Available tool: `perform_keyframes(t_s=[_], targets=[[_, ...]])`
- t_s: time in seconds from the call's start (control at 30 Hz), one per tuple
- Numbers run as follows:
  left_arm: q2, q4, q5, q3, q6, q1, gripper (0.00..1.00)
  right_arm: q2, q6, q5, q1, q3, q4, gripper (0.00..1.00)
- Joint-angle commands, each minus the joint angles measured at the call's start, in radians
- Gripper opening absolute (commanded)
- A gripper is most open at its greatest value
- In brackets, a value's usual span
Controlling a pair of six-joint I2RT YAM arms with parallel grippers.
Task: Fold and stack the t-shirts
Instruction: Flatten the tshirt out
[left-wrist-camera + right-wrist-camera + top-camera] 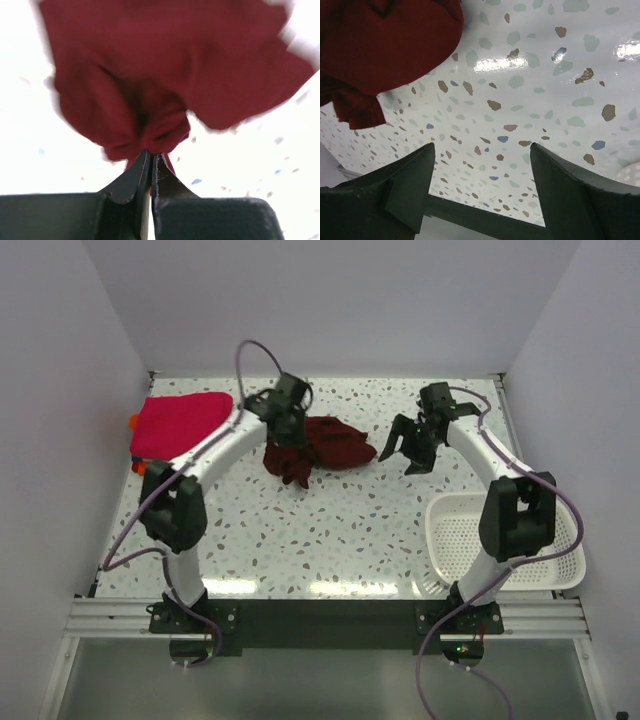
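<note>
A dark maroon t-shirt (325, 448) lies crumpled in a heap at the middle back of the table. My left gripper (288, 432) is shut on a bunched fold of it (150, 130); the cloth hangs blurred beyond the jaws in the left wrist view. My right gripper (405, 452) is open and empty, just right of the shirt, whose edge shows at the upper left of the right wrist view (380, 45). A magenta-pink shirt (180, 422) lies folded at the back left, with an orange one (134, 421) peeking out under it.
A white slotted basket (500, 540) stands at the front right, partly behind the right arm. White walls close the table at the back and sides. Speckled tabletop (330, 530) lies between the shirts and the arm bases.
</note>
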Motion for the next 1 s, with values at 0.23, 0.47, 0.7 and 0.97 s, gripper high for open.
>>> perform_keyframes(t_s=[0.23,0.47,0.7,0.97], targets=[[-0.269,-0.12,0.022,0.244,0.021,0.319,0.0,0.151,-0.006,-0.075,0.119,0.136,0.075,0.79],[-0.303,-0.125,0.044,0.2,0.042,0.38,0.0,0.32,0.046,-0.1,0.168,0.257,0.163,0.78],[-0.284,-0.182,0.039,0.259,0.068,0.425,0.0,0.438,0.069,-0.113,0.208,0.342,0.251,0.78],[-0.281,-0.229,0.054,0.318,0.1,0.465,0.0,0.556,0.166,-0.166,0.243,0.392,0.408,0.75]])
